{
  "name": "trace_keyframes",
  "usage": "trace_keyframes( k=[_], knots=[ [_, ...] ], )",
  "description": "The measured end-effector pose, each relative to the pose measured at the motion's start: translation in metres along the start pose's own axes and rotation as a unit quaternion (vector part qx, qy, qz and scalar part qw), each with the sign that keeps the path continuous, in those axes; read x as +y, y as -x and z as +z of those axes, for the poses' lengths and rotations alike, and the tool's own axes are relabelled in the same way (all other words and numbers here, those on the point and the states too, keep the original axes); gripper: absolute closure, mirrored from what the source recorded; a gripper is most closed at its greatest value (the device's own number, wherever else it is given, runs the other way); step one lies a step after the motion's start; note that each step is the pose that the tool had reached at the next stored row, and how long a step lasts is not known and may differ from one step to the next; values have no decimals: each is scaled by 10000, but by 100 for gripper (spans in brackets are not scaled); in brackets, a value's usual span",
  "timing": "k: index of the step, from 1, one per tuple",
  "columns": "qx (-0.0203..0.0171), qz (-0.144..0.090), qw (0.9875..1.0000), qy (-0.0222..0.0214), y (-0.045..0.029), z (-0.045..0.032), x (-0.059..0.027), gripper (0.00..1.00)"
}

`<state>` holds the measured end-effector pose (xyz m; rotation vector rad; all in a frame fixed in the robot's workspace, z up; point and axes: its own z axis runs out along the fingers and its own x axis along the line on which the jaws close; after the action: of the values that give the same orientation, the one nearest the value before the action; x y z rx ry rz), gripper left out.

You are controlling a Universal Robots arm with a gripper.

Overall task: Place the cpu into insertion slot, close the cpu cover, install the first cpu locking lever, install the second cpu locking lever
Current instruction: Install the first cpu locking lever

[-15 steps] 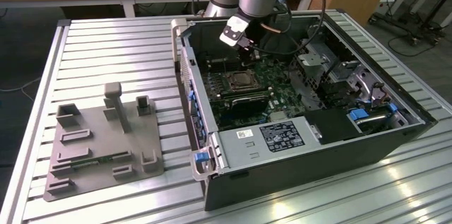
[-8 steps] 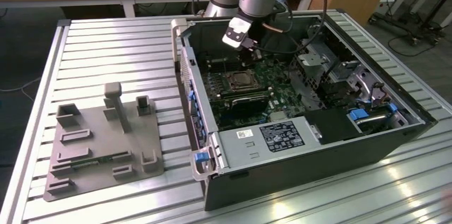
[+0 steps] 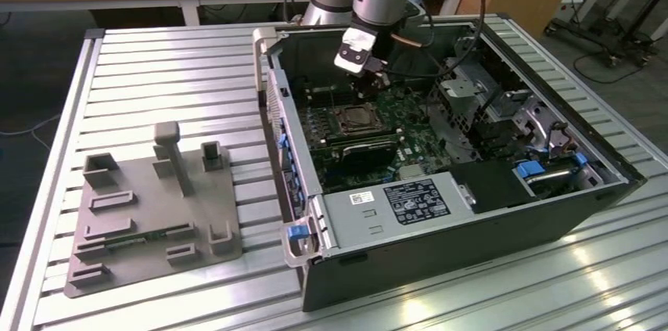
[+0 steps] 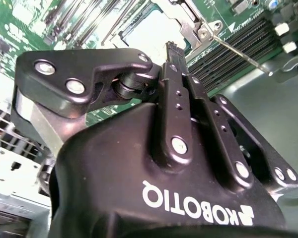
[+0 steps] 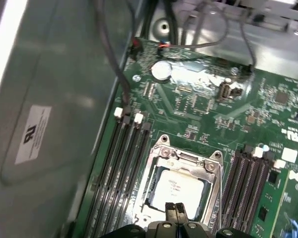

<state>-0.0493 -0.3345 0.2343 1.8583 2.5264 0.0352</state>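
The cpu (image 5: 178, 191) is seated under the closed cover (image 5: 161, 152). The hand (image 5: 176, 209), fingers together, is poised above. Locking the lever (image 4: 237, 51) is judged to be in hand, and precise downward pressure is called for.

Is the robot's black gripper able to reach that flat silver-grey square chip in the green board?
Probably yes: the gripper hangs just above the silver-grey chip, with nothing between them; the thin silver frame plate around it leaves its top bare.

White lettering marks the claw (image 4: 172, 49), a printed label (image 5: 32, 134) the case wall (image 5: 54, 64).
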Motion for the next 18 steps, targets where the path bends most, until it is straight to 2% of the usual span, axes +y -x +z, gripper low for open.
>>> trace_keyframes(
  k=[4, 7, 11, 18],
  knots=[
    [7, -356, 9994, -4, 0, 0, 0, 90],
    [12, -526, 9986, -5, -1, 0, -7, 90],
    [16, -545, 9985, -1, -18, -1, -68, 90],
    [16, -564, 9984, -1, -17, -1, -81, 90]
  ],
)
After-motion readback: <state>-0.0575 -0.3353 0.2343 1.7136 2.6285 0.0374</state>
